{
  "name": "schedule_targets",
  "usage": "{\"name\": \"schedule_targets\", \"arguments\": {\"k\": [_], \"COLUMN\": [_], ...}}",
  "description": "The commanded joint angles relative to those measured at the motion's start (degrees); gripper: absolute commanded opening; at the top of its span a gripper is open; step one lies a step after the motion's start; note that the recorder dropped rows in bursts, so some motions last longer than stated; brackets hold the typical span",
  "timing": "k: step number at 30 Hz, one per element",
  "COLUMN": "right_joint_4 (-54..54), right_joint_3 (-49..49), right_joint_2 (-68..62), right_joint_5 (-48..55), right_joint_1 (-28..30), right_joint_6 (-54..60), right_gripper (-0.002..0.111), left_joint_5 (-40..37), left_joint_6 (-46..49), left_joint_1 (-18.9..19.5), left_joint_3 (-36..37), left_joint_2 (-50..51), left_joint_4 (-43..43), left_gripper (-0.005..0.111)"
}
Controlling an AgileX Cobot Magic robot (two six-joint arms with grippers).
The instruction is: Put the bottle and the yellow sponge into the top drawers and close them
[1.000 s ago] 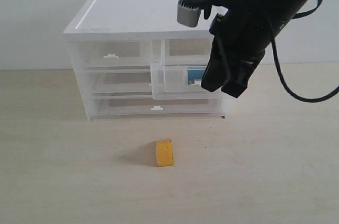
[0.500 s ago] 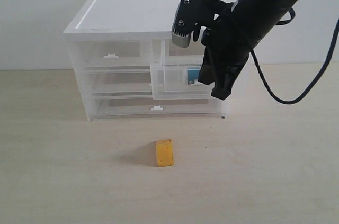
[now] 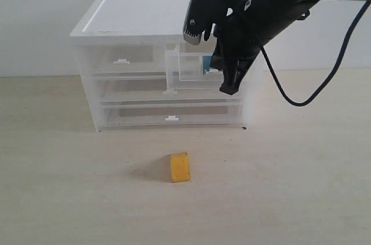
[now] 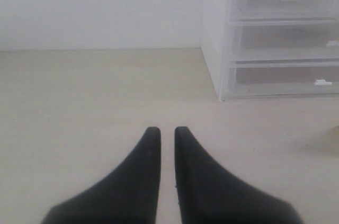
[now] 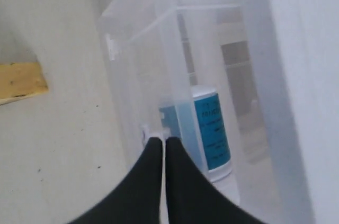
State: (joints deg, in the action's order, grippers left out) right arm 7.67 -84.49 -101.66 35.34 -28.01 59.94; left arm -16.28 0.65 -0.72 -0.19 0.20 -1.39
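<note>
Looking at a white plastic cabinet with a flat white top, sitting toward the back of a pale wood-grain tabletop. Down its lower half, two full-width translucent drawers: middle drawer stacked over bottom drawer, both pushed in. Small white tab handle centred on the bottom one. Right behind the cabinet, plain white wall.

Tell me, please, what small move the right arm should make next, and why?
Probably push the top right drawer straight into the cabinet. It juts out of the cabinet front with the bottle already inside, and the shut right gripper sits at its front wall. The sponge lies on the table, so this drawer looks ready to close first.
</note>
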Motion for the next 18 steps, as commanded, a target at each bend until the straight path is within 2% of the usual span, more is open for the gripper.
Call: {"name": "schedule_targets", "arguments": {"k": [1,18], "right_joint_4": [-1.41,-5.45], "right_joint_3": [-0.23,-0.23], "right_joint_2": [-0.58,-4.19], "right_joint_5": [-6.40,-21.15], "right_joint_1": [0.09,0.17], "right_joint_6": [0.20,-0.36], "right_gripper": [0.000,0.000], "left_joint_5": [0.06,-0.05], "left_joint_6": [0.21,0.21], "left_joint_1": [0.15,0.15], "left_joint_3": [0.19,0.19], "left_joint_2": [-0.20,-0.20], "left_joint_4": [-0.06,-0.06], "left_gripper": [0.010,0.010]}}
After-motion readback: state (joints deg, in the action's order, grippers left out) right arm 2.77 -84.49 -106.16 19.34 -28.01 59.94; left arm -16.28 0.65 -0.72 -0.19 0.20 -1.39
